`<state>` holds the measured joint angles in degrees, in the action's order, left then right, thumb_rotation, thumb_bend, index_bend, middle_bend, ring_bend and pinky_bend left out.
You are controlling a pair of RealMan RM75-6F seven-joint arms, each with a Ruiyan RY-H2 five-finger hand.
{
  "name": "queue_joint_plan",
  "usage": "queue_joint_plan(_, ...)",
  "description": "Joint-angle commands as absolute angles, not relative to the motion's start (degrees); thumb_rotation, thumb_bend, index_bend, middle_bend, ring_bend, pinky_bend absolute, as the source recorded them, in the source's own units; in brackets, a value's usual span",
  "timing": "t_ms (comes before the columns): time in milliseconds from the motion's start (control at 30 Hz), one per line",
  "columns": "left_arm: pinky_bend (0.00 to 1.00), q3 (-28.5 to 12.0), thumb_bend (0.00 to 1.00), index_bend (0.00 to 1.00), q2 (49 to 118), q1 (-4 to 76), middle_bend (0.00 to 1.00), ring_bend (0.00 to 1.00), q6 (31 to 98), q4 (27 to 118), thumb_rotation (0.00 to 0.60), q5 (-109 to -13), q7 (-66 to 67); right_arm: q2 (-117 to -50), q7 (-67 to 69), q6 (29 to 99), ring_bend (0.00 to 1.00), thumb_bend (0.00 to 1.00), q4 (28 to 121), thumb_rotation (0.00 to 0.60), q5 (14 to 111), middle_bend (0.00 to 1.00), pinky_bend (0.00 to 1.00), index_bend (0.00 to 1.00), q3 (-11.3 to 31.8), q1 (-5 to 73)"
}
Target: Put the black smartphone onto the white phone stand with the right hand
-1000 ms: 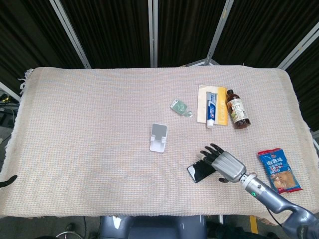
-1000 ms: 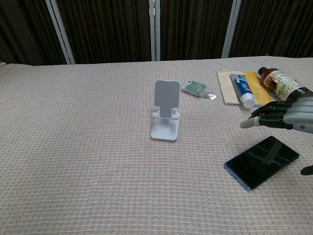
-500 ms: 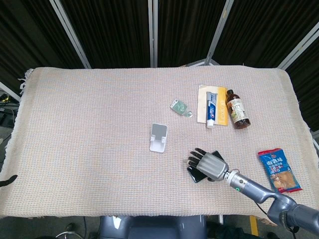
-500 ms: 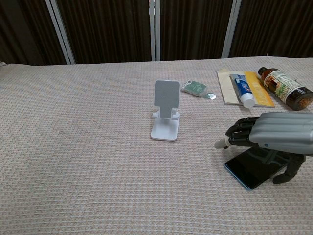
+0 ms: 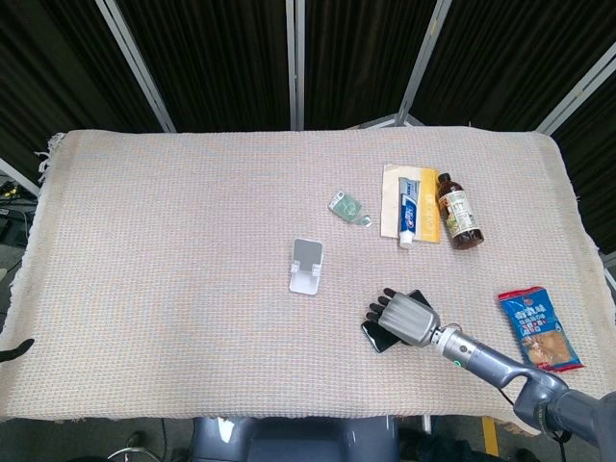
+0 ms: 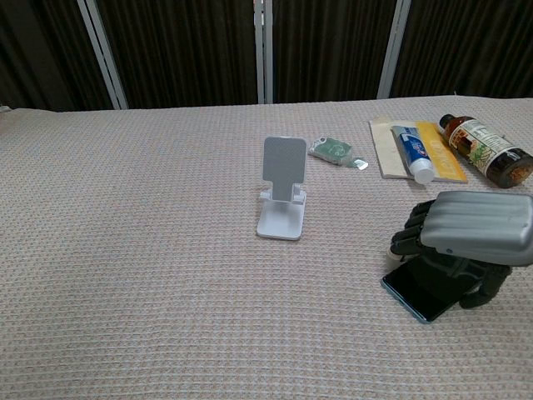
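Note:
The black smartphone lies flat on the woven cloth at the front right. My right hand sits on top of it and hides most of it. The fingers curl down over its far edge and the thumb hooks its near edge. The white phone stand stands upright and bare near the middle of the table, to the left of the phone and a little further back. Only a dark tip of my left hand shows at the table's left edge.
Behind the phone lie a toothpaste tube on a yellow card, a brown bottle on its side and a small green pouch. A blue snack bag lies at the right edge.
My right hand has come in from the right, lowered onto the smartphone and curled its fingers down around it. The phone and stand have not moved.

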<state>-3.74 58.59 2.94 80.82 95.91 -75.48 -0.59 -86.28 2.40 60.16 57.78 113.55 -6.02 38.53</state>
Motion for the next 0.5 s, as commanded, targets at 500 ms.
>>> queue_joint_plan(500,0.00,-3.9,0.00,0.00,58.3,3.0,0.00,0.00,80.6,96.1,0.600,-75.5,-1.0,-86.9,-4.5,76.8,0.47,0.05,50.2,0.600,117.2,0.54,0.39,0.47,-3.9,40.6)
